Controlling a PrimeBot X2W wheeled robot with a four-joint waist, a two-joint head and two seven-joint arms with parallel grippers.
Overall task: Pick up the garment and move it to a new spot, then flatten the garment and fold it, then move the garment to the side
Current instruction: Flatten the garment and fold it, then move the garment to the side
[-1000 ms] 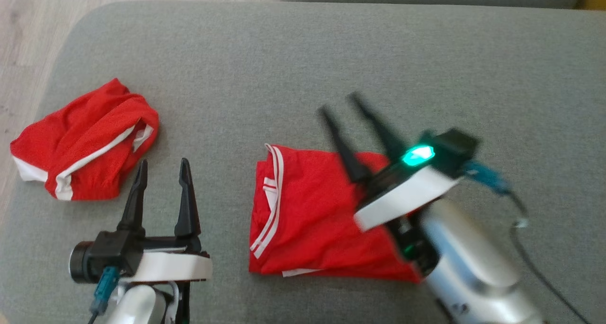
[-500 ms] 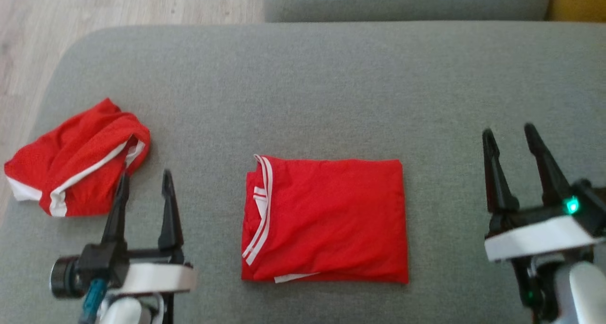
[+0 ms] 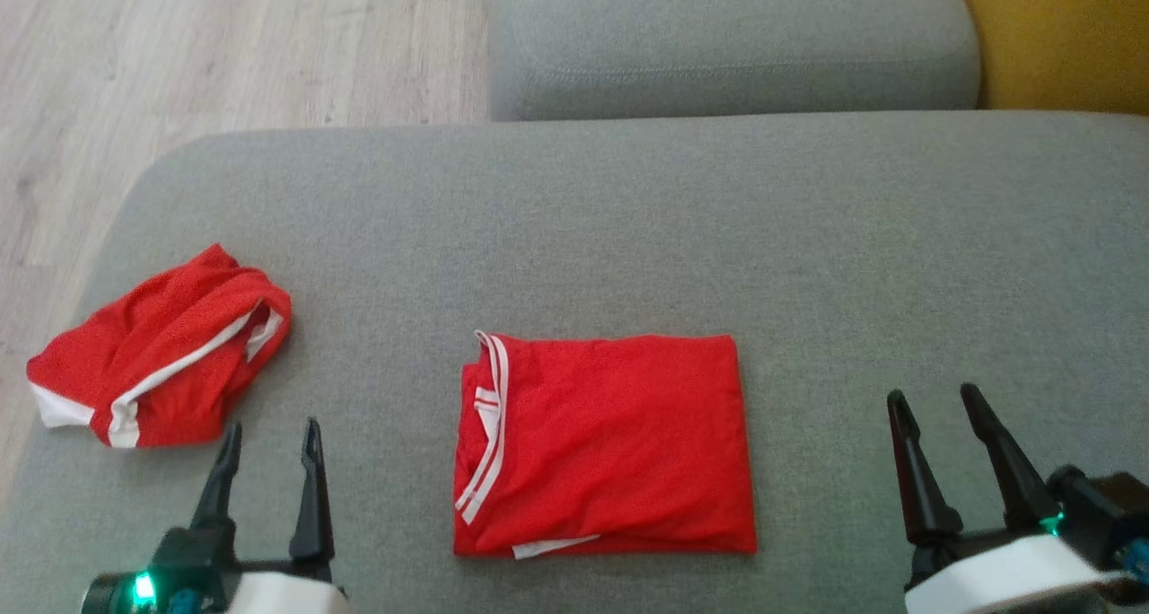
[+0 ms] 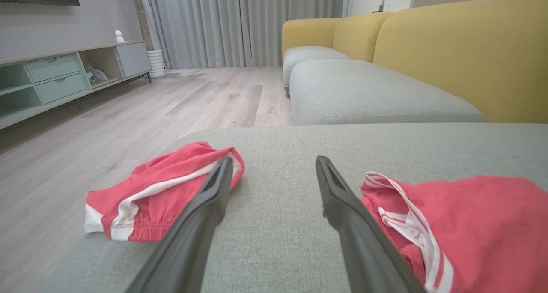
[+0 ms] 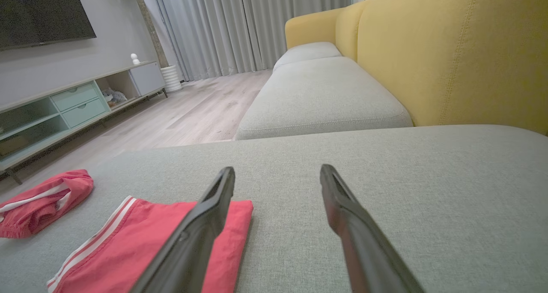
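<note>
Now the folded red white-trimmed shirt point(image 3: 601, 443) lies by the grey fabric sofa cushion's point(image 3: 628, 219) front edge; left end effector point(image 3: 271, 427) and right end effector point(image 3: 934, 394) both gape, empty.

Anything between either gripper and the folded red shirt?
Nothing visible. Bare grey cushion separates the folded red shirt from the open left gripper and open right gripper. The crumpled red shorts lie further left, outside both paths.

Grey fabric seat cushion point(image 3: 628, 219) across lower frame, head view; second grey cushion point(image 3: 732, 39) top centre. Yellow backrest point(image 3: 1059, 39) upper right. Pale wood-plank floor point(image 3: 179, 75) upper left. Left wrist view: grey curtains point(image 4: 244, 23) top centre, low cabinet point(image 4: 51, 74) with pale green drawers at left. Right wrist view: dark screen point(image 5: 43, 14) on grey wall point(image 5: 43, 70), upper left.
</note>
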